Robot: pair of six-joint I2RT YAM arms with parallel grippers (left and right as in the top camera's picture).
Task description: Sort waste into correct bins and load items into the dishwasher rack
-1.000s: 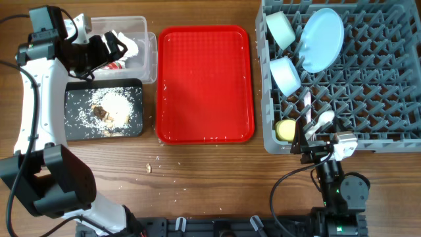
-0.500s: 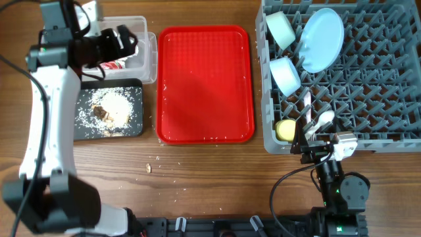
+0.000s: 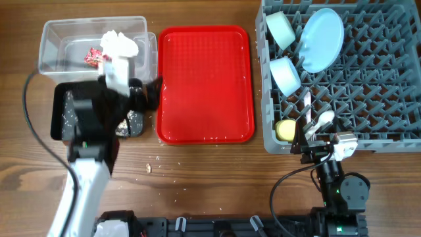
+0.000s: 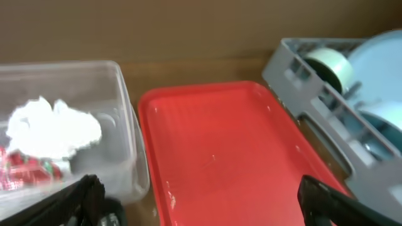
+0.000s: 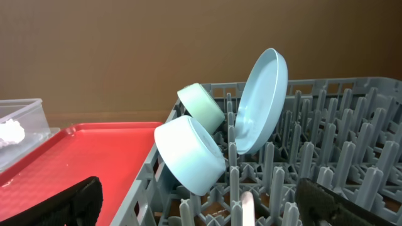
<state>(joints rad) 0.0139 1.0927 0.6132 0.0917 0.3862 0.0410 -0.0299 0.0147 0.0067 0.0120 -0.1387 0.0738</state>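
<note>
Crumpled white paper napkin (image 4: 53, 129) sits in the clear plastic rectangular tub (image 4: 127, 119), far left. Looks featherlight and squishy, so I'd pinch a raised fold. Both the left gripper (image 4: 200, 188) and right gripper (image 5: 198, 188) are spread wide, empty.

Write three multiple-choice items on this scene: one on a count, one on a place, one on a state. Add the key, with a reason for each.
1. How many bowls sit in the rack?
A) four B) three C) two

2. Where does the napkin lie?
A) in the rack B) in the clear tub C) on the red tray

3. The left gripper is:
A) open and empty B) shut on the napkin C) shut on a bowl

Key:
1 C: only the pale green bowl and the pale blue bowl lean there.
2 B: it rests inside the tub's walls.
3 A: its fingers stand wide apart with nothing between them.
</note>
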